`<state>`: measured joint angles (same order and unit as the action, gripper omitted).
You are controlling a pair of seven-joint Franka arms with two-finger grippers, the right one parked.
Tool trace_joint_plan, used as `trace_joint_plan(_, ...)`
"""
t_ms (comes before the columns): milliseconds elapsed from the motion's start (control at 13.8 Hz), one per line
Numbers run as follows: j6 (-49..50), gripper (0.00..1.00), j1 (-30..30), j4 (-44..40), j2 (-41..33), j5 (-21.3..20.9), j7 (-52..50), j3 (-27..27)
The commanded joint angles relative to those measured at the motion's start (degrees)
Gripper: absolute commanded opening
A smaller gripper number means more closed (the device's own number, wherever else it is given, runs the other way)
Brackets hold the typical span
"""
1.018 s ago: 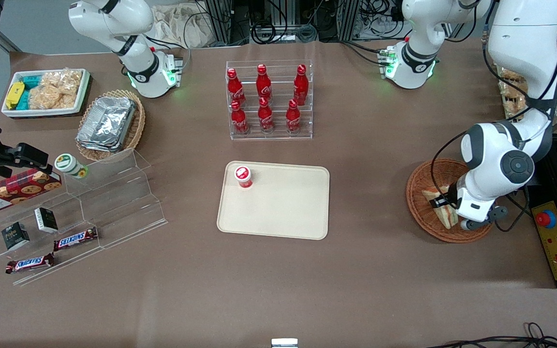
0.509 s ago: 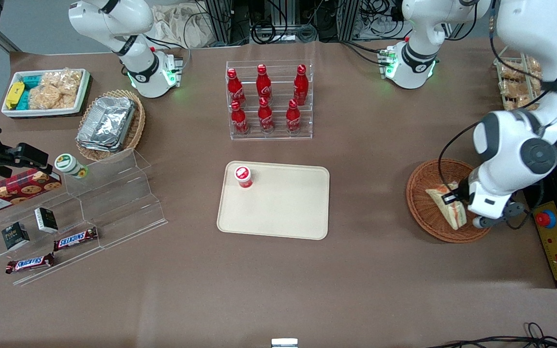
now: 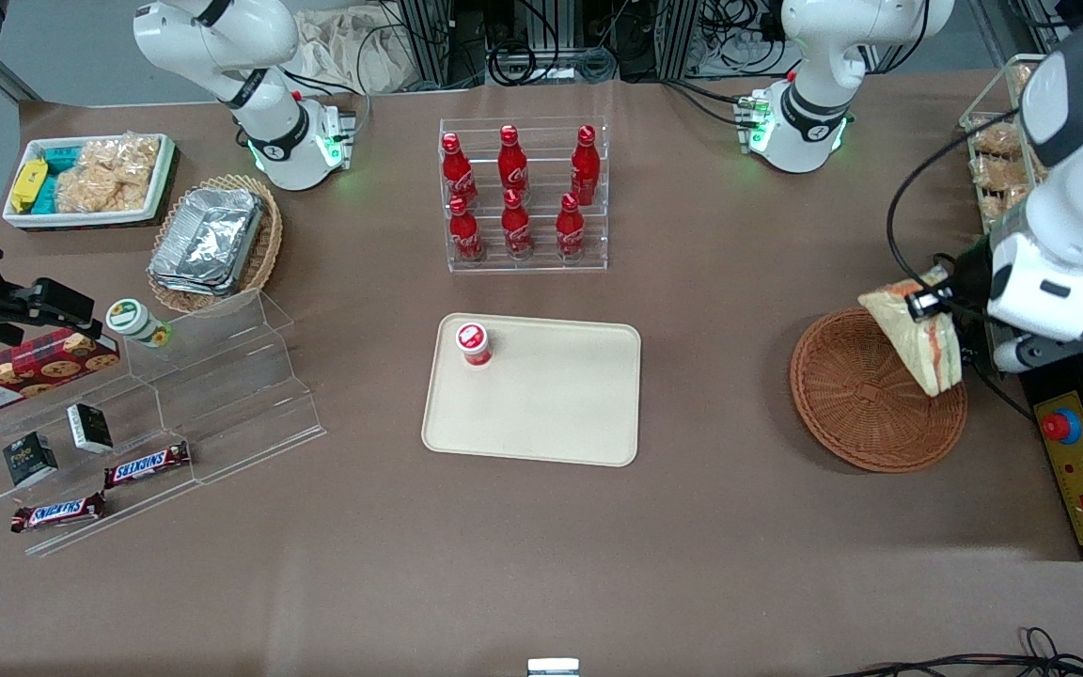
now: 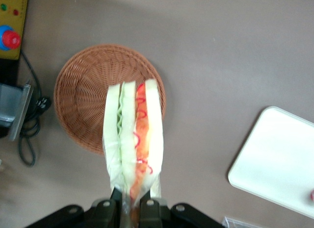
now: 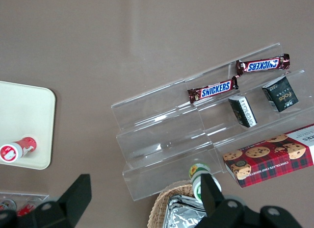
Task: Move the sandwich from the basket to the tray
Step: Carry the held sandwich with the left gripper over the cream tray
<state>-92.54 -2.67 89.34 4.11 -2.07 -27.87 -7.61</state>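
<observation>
Front view: gripper (image 3: 929, 303) clamps one sandwich (image 3: 918, 338) above one basket (image 3: 866, 404).

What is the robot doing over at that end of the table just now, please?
The left arm's claw is shut on the triangular white-bread sandwich and holds it in the air above the round reddish-brown wicker basket, which has nothing in it. The flat cream plastic tray, holding only a small red-capped bottle, awaits it.
</observation>
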Motion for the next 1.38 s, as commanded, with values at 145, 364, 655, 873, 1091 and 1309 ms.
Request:
trace_joint_plan(145, 8.16, 0.14, -0.14, -9.53, 1.34, -3.02, -11.65, -12.93)
trace_joint_plan(364, 7.29, 0.14, -0.14, -9.36, 2.3, -2.94, -20.19, -20.93)
trace_joint_plan(655, -1.13, 0.15, -3.02, -8.39, 10.37, -3.2, -26.0, -24.56)
trace_joint_plan(873, -5.97, 0.15, -4.89, -8.13, 17.22, -5.04, -28.55, -24.56)
trace_joint_plan(1091, -10.98, 0.15, -7.08, -7.86, 23.9, -7.58, -30.48, -24.3)
trace_joint_plan(1309, -18.62, 0.15, -9.54, -7.07, 31.2, -14.51, -36.62, -24.12)
